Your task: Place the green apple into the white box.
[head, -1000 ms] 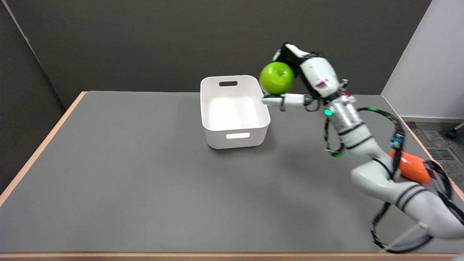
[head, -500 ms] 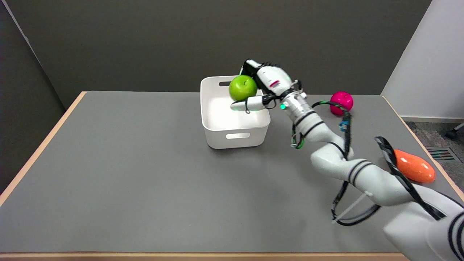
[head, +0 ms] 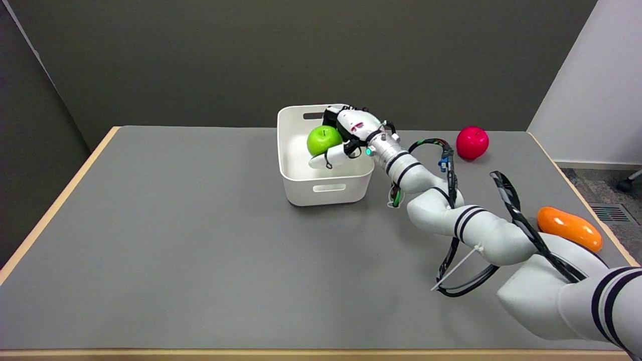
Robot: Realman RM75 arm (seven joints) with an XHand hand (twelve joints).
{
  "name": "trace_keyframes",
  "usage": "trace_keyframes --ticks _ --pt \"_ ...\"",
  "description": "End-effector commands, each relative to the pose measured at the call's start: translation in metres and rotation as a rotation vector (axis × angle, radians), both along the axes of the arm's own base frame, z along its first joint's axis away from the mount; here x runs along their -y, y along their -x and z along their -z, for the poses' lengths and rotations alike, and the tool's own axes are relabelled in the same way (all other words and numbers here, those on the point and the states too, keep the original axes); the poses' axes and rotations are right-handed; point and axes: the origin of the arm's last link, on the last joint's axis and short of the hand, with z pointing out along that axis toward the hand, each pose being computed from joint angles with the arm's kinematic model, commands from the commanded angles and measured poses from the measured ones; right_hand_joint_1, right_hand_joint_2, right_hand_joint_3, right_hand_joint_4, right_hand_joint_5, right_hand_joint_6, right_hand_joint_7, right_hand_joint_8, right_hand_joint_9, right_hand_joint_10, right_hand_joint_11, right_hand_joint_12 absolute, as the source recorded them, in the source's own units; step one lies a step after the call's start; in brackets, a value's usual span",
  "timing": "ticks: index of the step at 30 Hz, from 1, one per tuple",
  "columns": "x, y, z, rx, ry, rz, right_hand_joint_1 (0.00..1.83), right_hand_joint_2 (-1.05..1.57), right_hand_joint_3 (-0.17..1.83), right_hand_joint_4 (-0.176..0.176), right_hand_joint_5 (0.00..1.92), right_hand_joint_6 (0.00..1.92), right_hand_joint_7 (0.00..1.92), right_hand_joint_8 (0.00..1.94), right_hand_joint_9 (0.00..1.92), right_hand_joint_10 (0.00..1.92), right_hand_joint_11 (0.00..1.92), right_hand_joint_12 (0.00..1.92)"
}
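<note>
Even, soft overhead light; faint shadow beneath the white box (head: 325, 186) on the bench (head: 175, 240); sharp, no glare.

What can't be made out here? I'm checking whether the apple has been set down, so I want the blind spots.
- Head view: the underside of the green apple is covered by the right hand, so contact with the floor of the white box cannot be told.
- Head view: the box's far right corner is hidden behind the hand.
- Head view: the right arm's base is cut off at the lower right edge.

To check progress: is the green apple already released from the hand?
No, the right hand grips the green apple above the white box.
</note>
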Motion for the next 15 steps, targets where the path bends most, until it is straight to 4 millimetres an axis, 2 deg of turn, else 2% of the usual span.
trace_keyframes --ticks 1,3,5,7,9,13,15 --pt "-0.003 0.0 0.008 0.037 -0.004 0.031 0.57 0.68 0.99 0.024 0.18 0.41 0.26 0.47 0.19 0.77 0.08 1.25" --pt "-0.006 -0.006 0.012 0.036 -0.021 0.009 0.53 0.66 0.98 0.029 0.15 0.4 0.19 0.39 0.1 0.69 0.03 1.16" --pt "-0.009 -0.013 0.015 0.036 -0.037 -0.019 0.54 0.62 0.97 0.038 0.11 0.42 0.07 0.27 0.01 0.44 0.0 1.02" --pt "-0.012 -0.018 0.017 0.034 -0.045 -0.04 0.68 0.59 0.99 0.041 0.08 0.46 0.03 0.18 0.0 0.27 0.0 0.92" --pt "-0.016 -0.02 0.017 0.02 -0.048 -0.056 0.5 0.6 0.95 0.036 0.09 0.41 0.04 0.16 0.0 0.26 0.0 0.96" --pt "-0.027 -0.039 0.019 0.033 -0.071 -0.139 0.49 0.66 0.84 0.034 0.13 0.32 0.0 0.19 0.0 0.18 0.0 0.85" --pt "-0.037 -0.053 0.018 0.058 -0.087 -0.216 0.48 0.62 0.92 0.026 0.09 0.39 0.0 0.11 0.0 0.11 0.0 0.81"
